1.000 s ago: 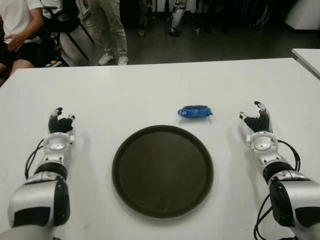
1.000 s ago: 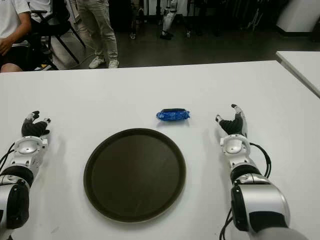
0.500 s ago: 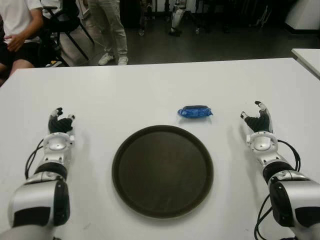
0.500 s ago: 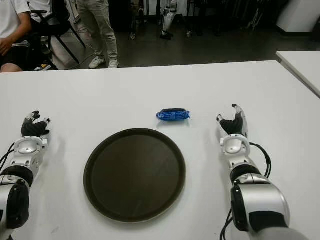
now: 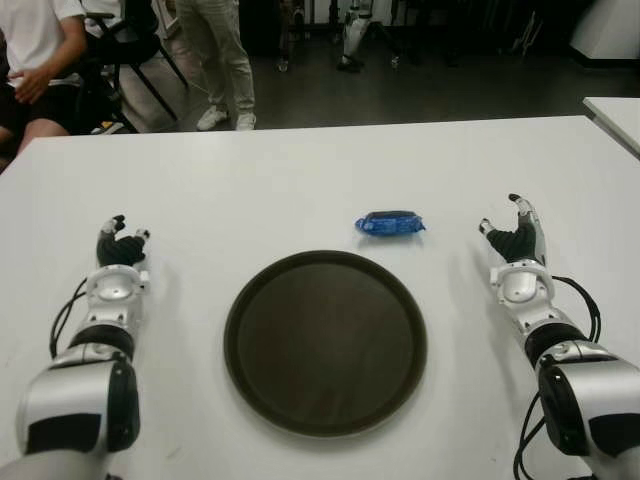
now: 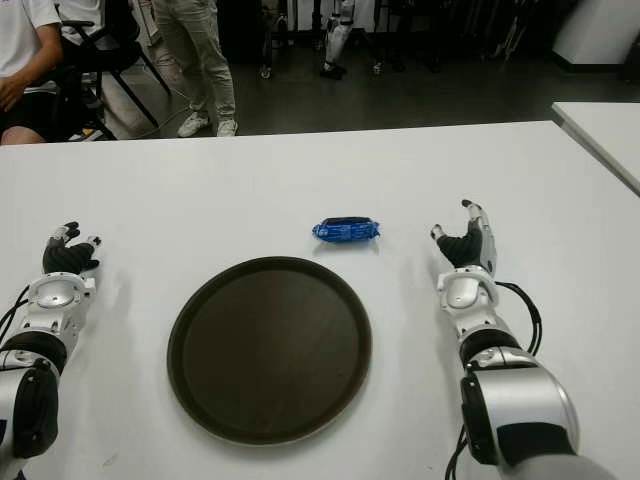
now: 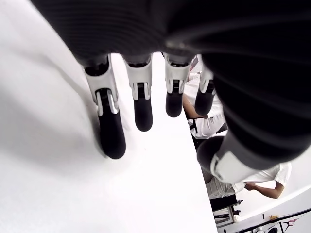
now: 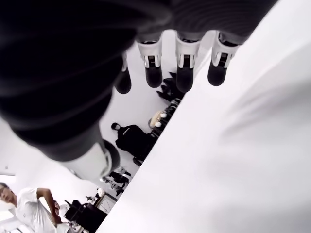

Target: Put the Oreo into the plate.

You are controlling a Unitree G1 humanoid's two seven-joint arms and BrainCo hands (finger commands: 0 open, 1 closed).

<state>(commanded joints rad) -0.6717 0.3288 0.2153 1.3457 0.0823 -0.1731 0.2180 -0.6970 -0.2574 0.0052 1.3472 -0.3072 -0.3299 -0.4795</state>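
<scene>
A blue Oreo packet point(image 5: 390, 223) lies on the white table point(image 5: 300, 180), just beyond the far right rim of a round dark brown plate point(image 5: 325, 340). My right hand point(image 5: 513, 232) is to the right of the packet, a hand's width away, lifted a little, its fingers point(image 8: 184, 70) spread and holding nothing. At the left of the plate my left hand point(image 5: 120, 243) is idle, with relaxed fingers point(image 7: 141, 104) holding nothing.
People sit and stand beyond the table's far edge point(image 5: 220, 60), beside a chair. A second white table corner point(image 5: 615, 115) shows at the far right.
My right hand has lifted slightly and moved a little away from me. The packet, plate and left hand have not moved.
</scene>
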